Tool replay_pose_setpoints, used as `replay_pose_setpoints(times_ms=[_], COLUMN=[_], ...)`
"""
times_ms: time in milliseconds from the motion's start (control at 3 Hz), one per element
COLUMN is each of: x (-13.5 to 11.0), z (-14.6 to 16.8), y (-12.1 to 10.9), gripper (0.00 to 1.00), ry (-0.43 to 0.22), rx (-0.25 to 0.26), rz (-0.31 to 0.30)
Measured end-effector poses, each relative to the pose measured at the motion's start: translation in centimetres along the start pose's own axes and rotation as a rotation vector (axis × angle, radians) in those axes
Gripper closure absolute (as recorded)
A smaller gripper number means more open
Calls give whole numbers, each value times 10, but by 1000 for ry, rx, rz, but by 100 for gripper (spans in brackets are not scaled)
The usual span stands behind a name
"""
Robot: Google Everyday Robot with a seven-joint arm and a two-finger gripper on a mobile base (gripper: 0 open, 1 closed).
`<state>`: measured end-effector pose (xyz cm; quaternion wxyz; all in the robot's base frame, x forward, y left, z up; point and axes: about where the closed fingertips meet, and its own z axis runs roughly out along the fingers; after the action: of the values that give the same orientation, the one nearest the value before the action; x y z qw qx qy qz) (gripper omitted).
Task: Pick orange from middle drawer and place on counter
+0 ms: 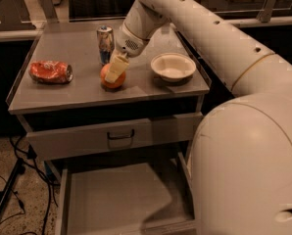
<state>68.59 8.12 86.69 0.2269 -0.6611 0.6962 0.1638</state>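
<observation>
The orange (108, 80) rests on the counter (67, 48), about midway from left to right and near the front edge. My gripper (113, 74) reaches down from the upper right and is opening at the orange, with one pale finger (117, 65) lying across the fruit's front. The other finger is hidden behind the orange. The middle drawer (121, 195) stands pulled open below, and its flat grey floor is bare.
A silver can (105, 43) stands just behind the orange. A red-and-silver soda can (51, 72) lies at the counter's left. A white bowl (173, 66) sits at the right. A closed drawer front with a black handle (120, 135) is under the counter. My arm fills the right side.
</observation>
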Motion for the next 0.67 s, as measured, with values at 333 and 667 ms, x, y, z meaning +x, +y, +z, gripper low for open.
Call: replay_pose_setpoints(times_ms=[333, 667], x=[0, 0], z=[0, 0], y=[0, 0], gripper=[35, 11], ry=[0, 0], rx=[0, 0], rz=[0, 0])
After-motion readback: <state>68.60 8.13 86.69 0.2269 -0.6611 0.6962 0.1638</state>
